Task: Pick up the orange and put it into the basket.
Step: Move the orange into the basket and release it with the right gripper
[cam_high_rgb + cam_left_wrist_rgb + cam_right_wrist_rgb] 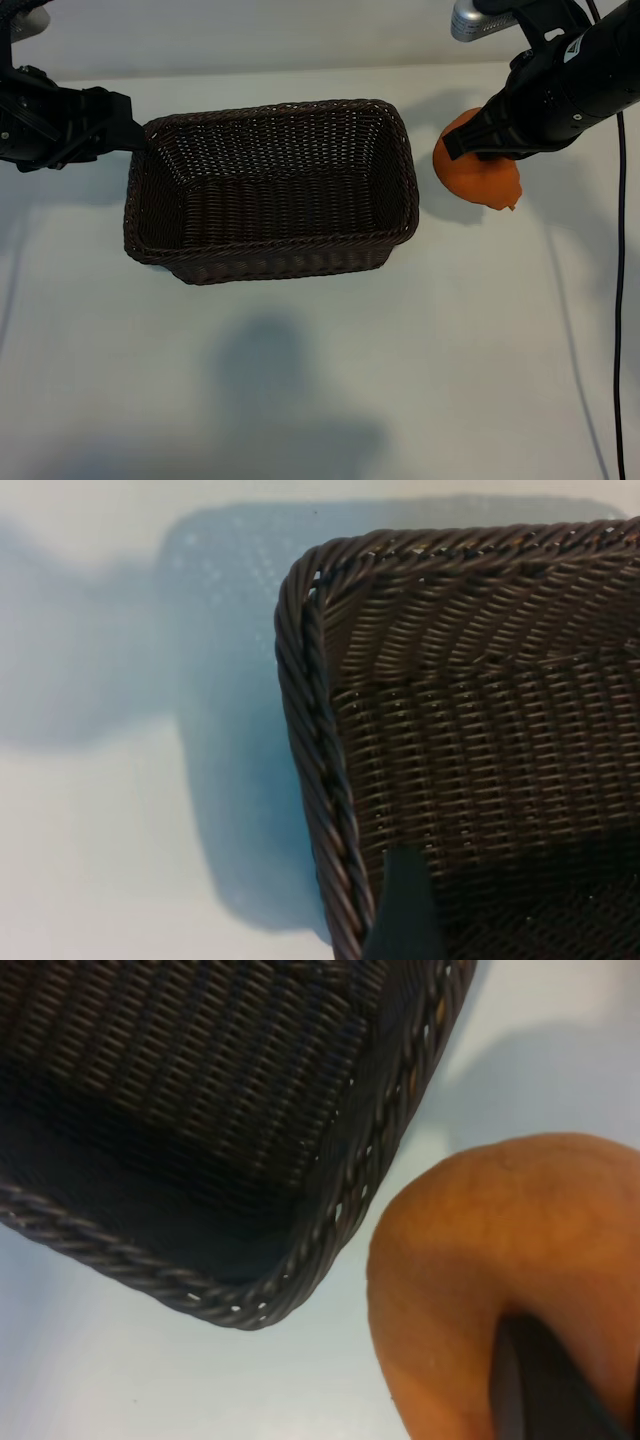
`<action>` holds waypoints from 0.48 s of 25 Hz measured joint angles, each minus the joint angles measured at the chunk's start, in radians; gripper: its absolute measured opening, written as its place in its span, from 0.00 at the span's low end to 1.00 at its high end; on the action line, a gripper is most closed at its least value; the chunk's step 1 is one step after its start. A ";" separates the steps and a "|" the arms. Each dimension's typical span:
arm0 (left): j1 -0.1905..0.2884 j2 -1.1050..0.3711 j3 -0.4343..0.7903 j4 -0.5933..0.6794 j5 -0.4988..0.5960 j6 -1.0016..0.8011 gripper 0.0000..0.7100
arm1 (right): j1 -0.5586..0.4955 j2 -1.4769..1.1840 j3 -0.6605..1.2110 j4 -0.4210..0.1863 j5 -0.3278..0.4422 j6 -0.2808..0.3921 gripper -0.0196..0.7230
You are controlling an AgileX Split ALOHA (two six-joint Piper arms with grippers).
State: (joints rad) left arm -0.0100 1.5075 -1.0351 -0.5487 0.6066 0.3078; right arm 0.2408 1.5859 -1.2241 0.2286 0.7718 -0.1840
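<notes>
At the exterior view's upper right, the right gripper (478, 150) has its jaws clamped on the orange (476, 176), held above the desk (320, 380) just beside the basket (395, 235), likely for carrying over the rim. At upper left, the left gripper (138, 138) sits at the basket's corner with jaws wide and empty, seemingly to steady it.

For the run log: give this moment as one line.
right gripper: shut on orange, beside basket | left gripper: open at basket's other end | basket: empty | orange: not yet in

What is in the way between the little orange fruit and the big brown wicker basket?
Only the near end wall and braided rim of the dark brown woven wicker basket. The small matte orange, held by the right gripper, hangs just outside it. Inside, nothing shows; the left gripper is at the far rim.
</notes>
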 joint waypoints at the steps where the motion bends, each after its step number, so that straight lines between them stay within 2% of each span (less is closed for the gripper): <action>1: 0.000 0.000 0.000 0.000 0.003 0.000 0.83 | 0.000 0.000 -0.001 0.000 0.000 0.000 0.09; 5: 0.000 0.000 0.000 0.000 0.007 0.000 0.83 | 0.000 0.000 -0.001 0.005 -0.001 0.000 0.09; 12: 0.000 0.000 0.000 0.000 0.007 0.000 0.83 | 0.003 0.000 -0.001 0.055 -0.023 -0.019 0.09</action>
State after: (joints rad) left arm -0.0100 1.5075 -1.0351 -0.5487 0.6138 0.3078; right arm 0.2443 1.5859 -1.2250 0.2832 0.7485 -0.2029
